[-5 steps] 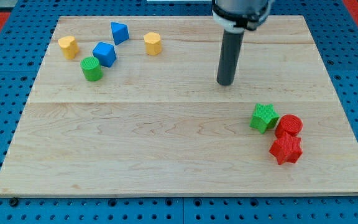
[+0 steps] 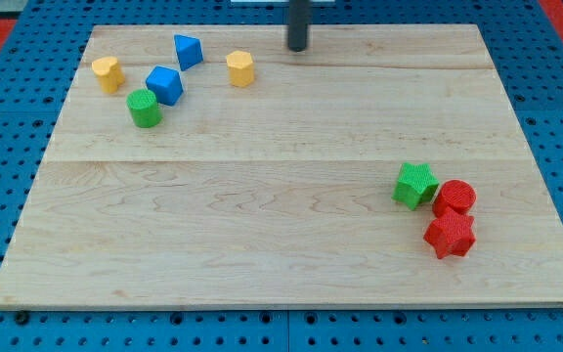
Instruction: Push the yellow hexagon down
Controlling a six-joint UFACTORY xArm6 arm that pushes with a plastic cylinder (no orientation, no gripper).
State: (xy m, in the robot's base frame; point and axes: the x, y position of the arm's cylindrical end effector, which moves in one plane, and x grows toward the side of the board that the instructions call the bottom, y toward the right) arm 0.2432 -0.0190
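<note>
The yellow hexagon sits on the wooden board near the view's top, left of centre. My tip is at the board's top edge, to the right of the hexagon and slightly above it, with a gap between them. Only the lower part of the rod shows.
A yellow block, a blue cube, a blue wedge-like block and a green cylinder cluster at the top left. A green star, a red cylinder and a red star sit at the lower right.
My tip has moved up and to the left, from the board's upper middle to its top edge near the yellow hexagon. No block has moved.
</note>
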